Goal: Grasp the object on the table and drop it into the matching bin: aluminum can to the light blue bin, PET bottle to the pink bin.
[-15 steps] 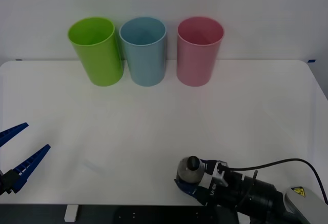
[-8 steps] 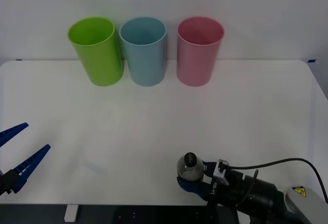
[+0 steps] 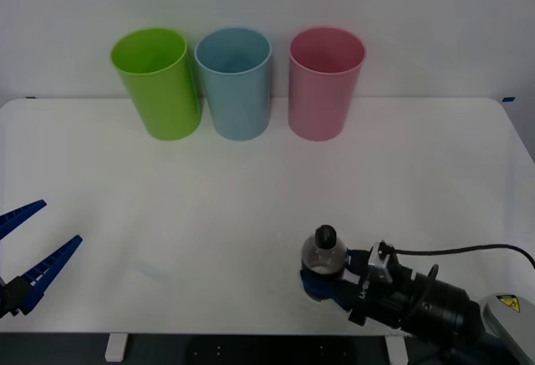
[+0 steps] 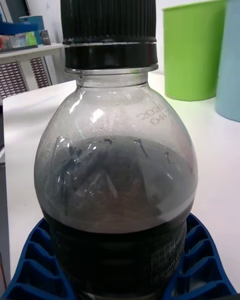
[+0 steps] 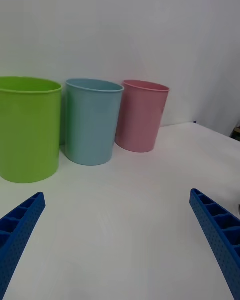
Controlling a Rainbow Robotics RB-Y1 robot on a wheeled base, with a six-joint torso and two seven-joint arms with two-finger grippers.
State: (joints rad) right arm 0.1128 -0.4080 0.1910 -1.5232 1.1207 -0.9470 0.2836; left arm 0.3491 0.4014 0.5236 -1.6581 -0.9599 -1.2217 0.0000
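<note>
pet bottle (image 4: 115,180) upright | right tool (image 4: 120,275) fingers (image 4: 35,265) clamp its middle

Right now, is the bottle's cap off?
No: the black cap sits screwed on the bottle, which stands upright between the right gripper's blue fingers.

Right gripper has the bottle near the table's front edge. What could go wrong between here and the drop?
1. The right gripper clamps the middle of the PET bottle; the heavy, half-full bottle could tilt or slip during the lift.
2. The pink bin stands close beside the light blue bin, so a drifting release might land in the wrong one or clip a rim.
</note>
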